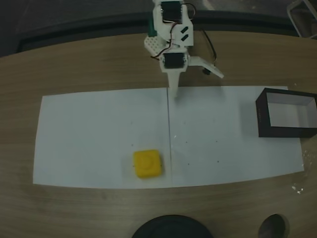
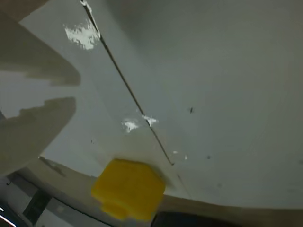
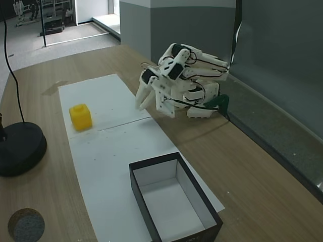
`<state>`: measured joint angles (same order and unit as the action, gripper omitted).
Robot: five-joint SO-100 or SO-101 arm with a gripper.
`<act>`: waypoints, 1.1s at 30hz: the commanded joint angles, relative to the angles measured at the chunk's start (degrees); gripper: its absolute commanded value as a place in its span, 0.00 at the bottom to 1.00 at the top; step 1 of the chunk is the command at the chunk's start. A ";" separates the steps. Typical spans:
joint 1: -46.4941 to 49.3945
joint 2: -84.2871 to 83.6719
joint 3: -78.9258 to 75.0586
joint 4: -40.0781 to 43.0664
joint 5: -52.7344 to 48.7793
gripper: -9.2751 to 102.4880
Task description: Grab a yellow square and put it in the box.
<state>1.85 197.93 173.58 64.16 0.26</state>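
Spanning most of both fixed views was a brown wooden table (image 1: 99, 59), with two white paper sheets (image 1: 99, 134) laid side by side on it, their seam running down the middle. White arm (image 3: 189, 75) sat folded at the table's back edge by a dark wall, wires trailing off it. Round black base (image 3: 17, 148) stood on the wood near the paper's edge, well apart from the arm.

Box (image 1: 287, 113) sat at the right end of the paper in a fixed view, partly hanging past the paper's corner; dark walls, pale inside, open top, nothing visible in it. In another fixed view it was nearest the camera, at the bottom.

Yellow square (image 1: 147, 163) lay on the left sheet just beside the seam, near the paper's front edge, well apart from the box and from the arm. Rounded corners, faint round mark on top. Wrist view showed it low in the frame at the paper's edge, close to the seam.

Gripper (image 1: 190, 79) pointed down over the paper's back edge, jaws spread wide: one finger (image 1: 174, 84) aimed down at the seam, the other (image 1: 210, 68) angled off to the right. Held nothing. In the wrist view two pale fingers (image 2: 33, 127) came in from the left, apart from the yellow square.
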 commanded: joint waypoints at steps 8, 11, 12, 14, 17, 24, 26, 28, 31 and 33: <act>4.04 -14.24 -25.05 -10.02 -5.01 0.30; 5.71 -31.29 -36.91 -7.91 -4.83 0.31; 5.89 -37.27 -41.57 -6.77 -4.66 0.31; 5.80 -49.66 -51.33 -3.34 -4.57 0.31; 5.98 -67.15 -66.88 2.55 -4.48 0.33; 6.24 -99.76 -99.58 19.95 -4.39 0.37; 7.03 -106.88 -106.96 23.03 -3.60 0.37; 8.00 -113.73 -113.64 25.84 -3.08 0.37; 9.58 -122.34 -120.85 28.39 -3.34 0.37; 10.55 -127.27 -124.10 28.65 -3.43 0.37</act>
<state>11.60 73.83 55.63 92.64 -3.34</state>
